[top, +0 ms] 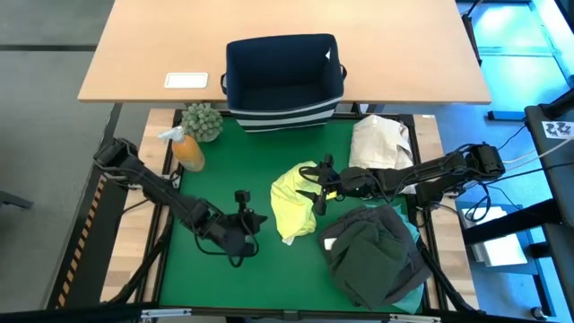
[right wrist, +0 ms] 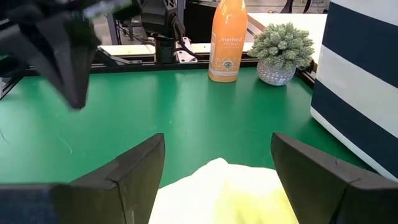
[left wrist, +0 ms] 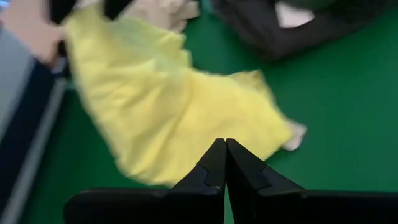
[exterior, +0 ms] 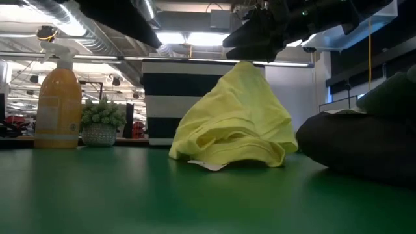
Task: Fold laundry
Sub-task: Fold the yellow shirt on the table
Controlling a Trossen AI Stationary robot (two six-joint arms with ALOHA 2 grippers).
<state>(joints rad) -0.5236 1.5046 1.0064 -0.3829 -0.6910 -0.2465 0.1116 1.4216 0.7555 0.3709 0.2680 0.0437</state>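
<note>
The yellow-green shirt (top: 294, 205) lies crumpled near the middle of the green mat (top: 224, 278). In the high view its long axis runs from the far side of the mat, under the right gripper, toward the near side, with its lower end tapering to a point toward the near edge. In the low view it rises as a peaked heap (exterior: 235, 120), its top drawn up to the right gripper (exterior: 255, 40) above it, and a pale tag or scrap pokes out at its base.

The right gripper (top: 316, 190) hangs over the far end of the shirt with its fingers (right wrist: 311, 180) spread wide apart; the right wrist view shows yellow cloth (right wrist: 224, 196) between them, but whether the fingers touch it cannot be told. The left gripper (top: 253, 218) sits just left of the shirt, over bare mat, its fingertips (left wrist: 225, 163) pressed together and pointing at the shirt (left wrist: 168, 109), holding nothing.

To the right of the shirt a pile of dark garments (top: 375, 253) lies at the near right of the mat, a turquoise edge (top: 414, 235) showing under it; how many pieces it holds is unclear. A cream cloth bundle (top: 380, 144) lies far right, partly under the right arm. At the far side of the mat stand the navy bin (top: 283, 79), a small potted plant (top: 204, 121) and an orange spray bottle (top: 187, 150).
</note>
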